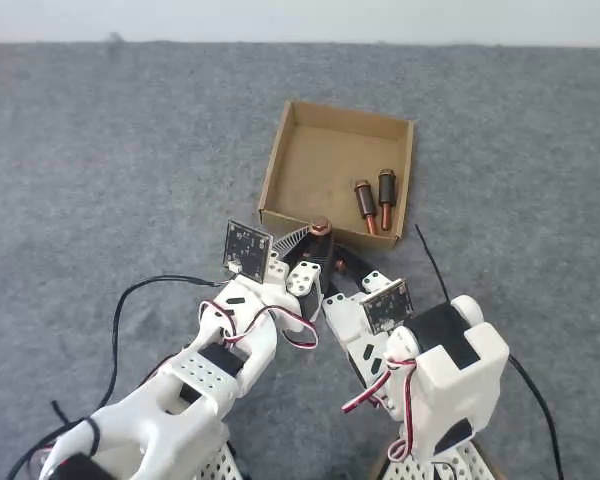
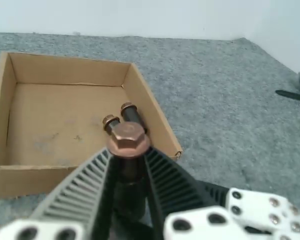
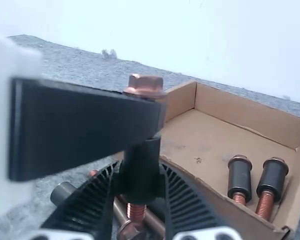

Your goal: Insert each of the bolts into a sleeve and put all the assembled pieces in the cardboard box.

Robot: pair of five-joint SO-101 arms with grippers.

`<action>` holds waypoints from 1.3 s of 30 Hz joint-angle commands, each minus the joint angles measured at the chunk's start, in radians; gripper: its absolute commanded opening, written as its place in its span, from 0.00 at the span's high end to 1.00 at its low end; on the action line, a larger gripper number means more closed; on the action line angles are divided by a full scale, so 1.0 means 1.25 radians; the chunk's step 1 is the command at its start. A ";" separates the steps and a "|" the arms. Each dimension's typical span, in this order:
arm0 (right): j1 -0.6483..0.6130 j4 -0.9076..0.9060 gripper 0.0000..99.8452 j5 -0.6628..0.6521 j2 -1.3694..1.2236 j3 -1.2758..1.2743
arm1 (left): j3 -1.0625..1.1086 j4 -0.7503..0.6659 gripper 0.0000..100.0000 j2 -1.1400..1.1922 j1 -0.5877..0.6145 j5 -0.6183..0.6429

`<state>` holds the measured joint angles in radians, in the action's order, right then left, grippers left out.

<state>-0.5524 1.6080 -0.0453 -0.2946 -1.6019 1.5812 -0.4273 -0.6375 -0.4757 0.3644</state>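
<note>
1. One bolt [image 2: 128, 139] is partway into one black sleeve [image 3: 140, 167], held upright at frame centre in the high view, just below the near wall of the box [image 1: 276, 165].
2. The pair is clamped by both grippers: the left gripper [image 2: 127, 157] is closed on the bolt under its head, the right gripper [image 3: 140, 177] on the sleeve lower down.
3. Two assembled pieces [image 1: 364, 205] are laid side by side in the box's right part.
4. A loose sleeve [image 3: 64, 192] and a loose bolt [image 3: 130, 229] are seen on the grey carpet [image 1: 100, 150] beneath the grippers.

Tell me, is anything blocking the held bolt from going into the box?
Only the cardboard box's near wall. The left gripper and right gripper hold the bolt in its sleeve just outside it. The box is open on top, and the two finished pieces lie to one side, leaving bare floor.
</note>
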 commanded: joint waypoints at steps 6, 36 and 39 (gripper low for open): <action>0.015 0.008 0.99 -0.010 0.046 -0.027 | -0.012 -0.027 0.99 -0.009 0.021 -0.010; 0.015 0.008 0.99 -0.010 0.042 -0.026 | -0.008 -0.026 0.88 -0.010 0.028 -0.010; 0.015 0.008 0.99 -0.010 0.042 -0.026 | -0.008 -0.026 0.88 -0.010 0.031 -0.010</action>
<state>-0.5524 1.6080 -0.0468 -0.2946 -1.6019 1.5812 -0.4273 -0.6375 -0.4511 0.3644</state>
